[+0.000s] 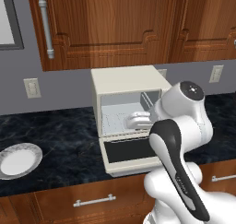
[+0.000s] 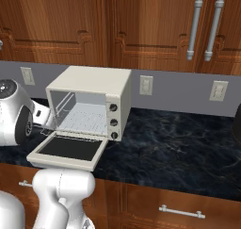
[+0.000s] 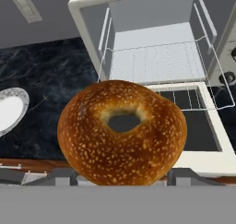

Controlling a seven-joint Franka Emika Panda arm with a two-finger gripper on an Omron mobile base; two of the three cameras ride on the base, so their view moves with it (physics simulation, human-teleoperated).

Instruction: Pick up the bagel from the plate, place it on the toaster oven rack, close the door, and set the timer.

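The gripper (image 3: pixel 122 176) sits just in front of the open toaster oven (image 1: pixel 129 109), its jaws spread wide around the bagel (image 3: pixel 122 132) and clamping it from both sides. The bagel hangs above the lowered door (image 2: pixel 68 150), close to the front edge of the rack (image 3: pixel 159 64) and not yet resting on it.

Brown wooden cabinets (image 2: pixel 117 25) with raised panels and silver bar handles line the top of the room, above a flat grey wall (image 2: pixel 179 94) with pale outlets. Below runs a dark marbled counter (image 2: pixel 179 143), glossy with faint pale veins, over wooden drawers (image 1: pixel 92 201).

The toaster oven is a boxy cream unit with three small round knobs (image 2: pixel 113 122) in a column. Its door lies flat, a dark glass panel in a cream frame. The rack is a fine silver wire grid.

The white arm (image 1: pixel 179 140) bends sharply at a bulky joint beside the oven, its forearm reaching toward the cavity.

The plate (image 1: pixel 19 159), round and white with a grey patterned rim, sits well to the left. The bagel is a golden-brown, speckled ring.
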